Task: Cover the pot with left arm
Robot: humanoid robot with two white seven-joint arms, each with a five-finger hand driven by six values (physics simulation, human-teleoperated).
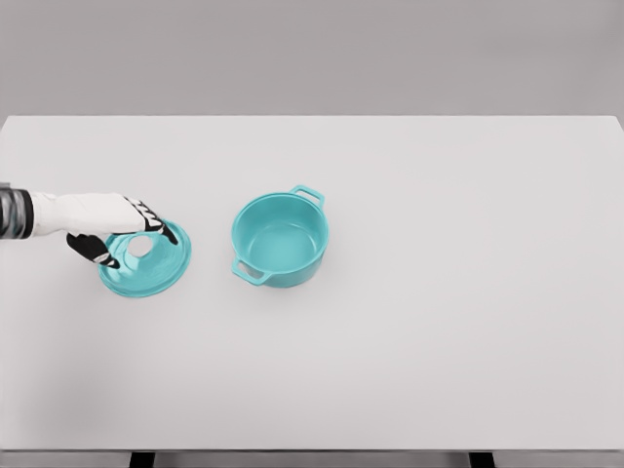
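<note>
A teal pot point(280, 239) with two side handles stands uncovered near the middle of the white table. To its left lies the matching teal lid point(156, 268), flat on the table with its knob up. My left hand point(127, 239) comes in from the left edge and sits over the lid, its fingers open on either side of the knob. The knob is visible between the black fingertips point(168, 232). The lid and the pot are apart, with a gap of bare table between them.
The white table point(439, 322) spans nearly the whole view, with its far edge at the top and its near edge at the bottom.
</note>
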